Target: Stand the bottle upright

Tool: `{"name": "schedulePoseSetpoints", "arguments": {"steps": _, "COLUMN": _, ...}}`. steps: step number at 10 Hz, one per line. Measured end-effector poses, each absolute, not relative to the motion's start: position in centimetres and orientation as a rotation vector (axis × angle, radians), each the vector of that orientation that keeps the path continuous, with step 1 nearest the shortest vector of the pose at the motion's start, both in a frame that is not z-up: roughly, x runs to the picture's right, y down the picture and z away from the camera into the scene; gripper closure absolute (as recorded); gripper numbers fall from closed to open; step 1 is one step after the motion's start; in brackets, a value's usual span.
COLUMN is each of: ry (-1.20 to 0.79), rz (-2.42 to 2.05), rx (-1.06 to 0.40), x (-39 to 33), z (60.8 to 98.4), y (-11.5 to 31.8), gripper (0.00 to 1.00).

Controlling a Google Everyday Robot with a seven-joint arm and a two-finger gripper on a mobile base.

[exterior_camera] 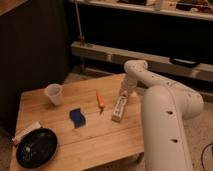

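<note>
Likely a lab — wooden table (90,142) beside metal shelving (100,53).

The table (100,142) was pale wood with visible grain, its top matt. The bottle (119,107) lying on it looked like smooth white plastic with a pale label. The gripper (125,95), at the bottle's far end near the table's right edge, belonged to an arm (167,115) cased in a smooth white shell with a faint sheen. The cup (54,94) seemed thin, translucent plastic. The sponge (77,117) was blue and matt. The round dish (36,148) was black, slightly glossy. The orange stick (100,99) looked smooth.
</note>
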State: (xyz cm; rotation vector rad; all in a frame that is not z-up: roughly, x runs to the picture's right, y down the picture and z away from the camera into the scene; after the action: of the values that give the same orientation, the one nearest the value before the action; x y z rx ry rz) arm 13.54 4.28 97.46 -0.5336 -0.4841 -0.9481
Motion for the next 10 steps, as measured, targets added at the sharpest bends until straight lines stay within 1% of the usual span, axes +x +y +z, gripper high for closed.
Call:
{"name": "schedulePoseSetpoints", "arguments": {"steps": 2, "ry": -0.476, "rz": -0.952, "rx": -0.533, "x": 13.6, "z": 97.6, "y": 4.2, "gripper": 0.51}}
{"name": "schedulePoseSetpoints", "arguments": {"steps": 3, "ry": -0.471, "rz": -0.953, "rx": -0.532, "x": 13.7, "z": 97.7, "y": 4.1, "gripper": 0.56}}
{"name": "schedulePoseSetpoints", "arguments": {"steps": 6, "ry": -0.468, "rz": -0.950, "rx": -0.532, "x": 14.0, "z": 97.7, "y": 4.2, "gripper": 0.82}}
{"name": "schedulePoseSetpoints", "arguments": {"steps": 7, "ry": -0.468, "rz": -0.949, "rx": -0.534, "x": 14.1, "z": 97.7, "y": 4.3, "gripper": 0.85}}
{"name": "schedulePoseSetpoints", "arguments": {"steps": 10, "ry": -0.462, "rz": -0.959, "rx": -0.534, "x": 14.6, "z": 97.3, "y": 4.3, "gripper": 0.86}}
